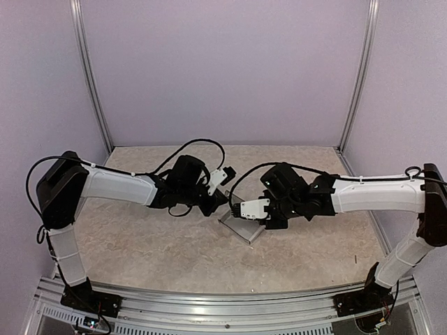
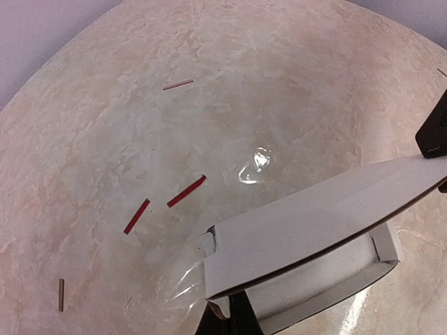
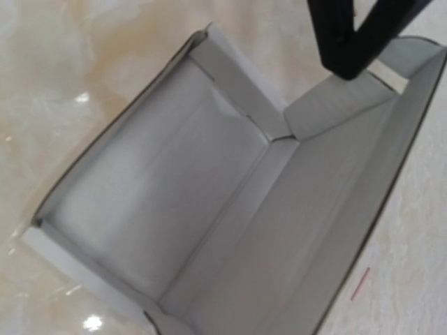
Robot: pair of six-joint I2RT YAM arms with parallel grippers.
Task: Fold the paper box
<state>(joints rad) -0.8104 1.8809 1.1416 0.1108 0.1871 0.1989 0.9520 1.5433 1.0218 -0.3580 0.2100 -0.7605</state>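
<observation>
Behind the paper box (image 1: 239,227), thin red scraps (image 2: 186,191) lie scattered on the marbled table (image 1: 140,237). The left gripper (image 3: 347,63) reaches the box's left end, its fingers pressed together on a small corner flap. The box sits mid-table between the two arms, and we judge it about half done. The shallow tray is formed, with its side walls upright and one end flap folded inward. The broad lid panel stands raised and tilted above it, not yet closed. Bringing the lid down and tucking its flaps appears to be what is left. At the box's right side is the right gripper (image 1: 264,220). We cannot tell whether its fingers are parted or gripping card. We can read no print, logo or writing on the plain pale card.
</observation>
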